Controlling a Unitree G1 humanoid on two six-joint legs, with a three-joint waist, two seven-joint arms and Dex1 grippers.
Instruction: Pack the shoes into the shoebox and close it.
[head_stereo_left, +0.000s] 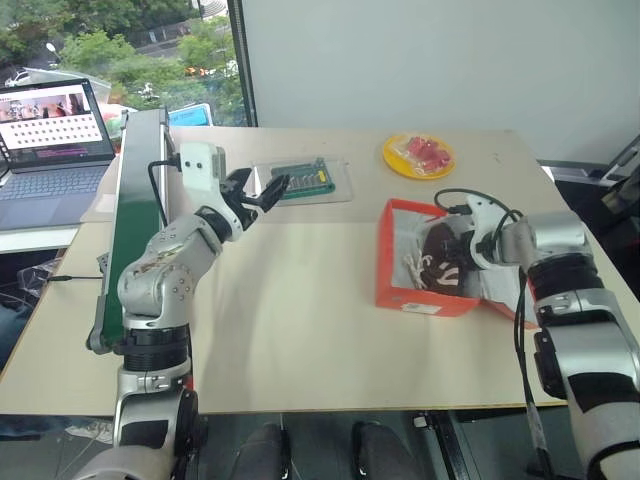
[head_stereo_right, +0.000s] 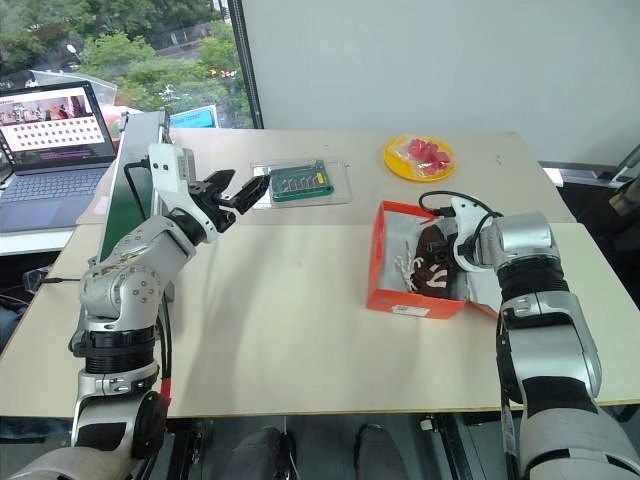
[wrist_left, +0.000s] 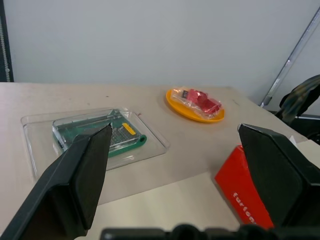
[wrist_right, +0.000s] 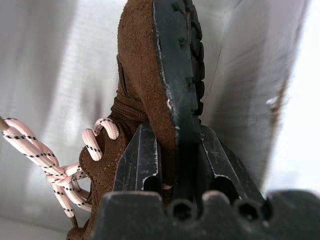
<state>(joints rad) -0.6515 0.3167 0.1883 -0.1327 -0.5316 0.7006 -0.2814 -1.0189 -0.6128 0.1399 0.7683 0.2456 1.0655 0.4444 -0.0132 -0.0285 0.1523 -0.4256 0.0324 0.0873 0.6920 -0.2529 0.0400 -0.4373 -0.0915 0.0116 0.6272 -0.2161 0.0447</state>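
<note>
Right wrist view, right gripper (wrist_right: 172, 165): pinching a brown shoe (wrist_right: 150, 75) by its sole edge.
Shoe location: inside the open orange shoebox (head_stereo_left: 392, 285) on the table (head_stereo_left: 300, 330).
Left gripper (head_stereo_left: 260, 192): fingers spread wide, empty, raised near the clear tray (head_stereo_left: 335, 185).

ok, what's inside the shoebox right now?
A brown shoe with cream laces sits in the shoebox, right claw shut on it. The box floor shows beside it and no second shoe is in view.
</note>
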